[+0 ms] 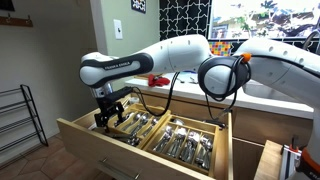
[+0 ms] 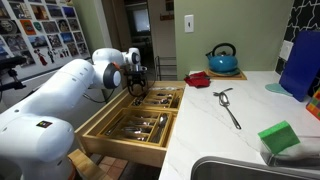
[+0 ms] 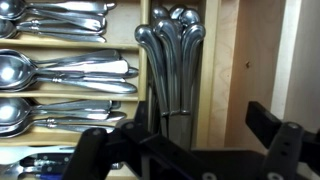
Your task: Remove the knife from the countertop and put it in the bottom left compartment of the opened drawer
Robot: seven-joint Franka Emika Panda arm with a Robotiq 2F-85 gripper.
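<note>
Hovering over the drawer (image 1: 90,146), the tool (image 3: 190,142) gapes apart above a compartment (image 3: 211,60) seemingly holding knives (image 3: 175,55).

1 drawer (image 1: 90,150), 2 trays (image 1: 152,133) — 1 kettle (image 2: 223,58), 1 sponge (image 2: 278,136), perhaps 2 countertop utensils (image 2: 228,105).

tool (image 3: 172,125) blurred, base cut by bottom edge | drawer (image 2: 130,152) near corner hidden behind arm (image 2: 50,110), lower left | sink (image 2: 240,170) cut by bottom edge
</note>
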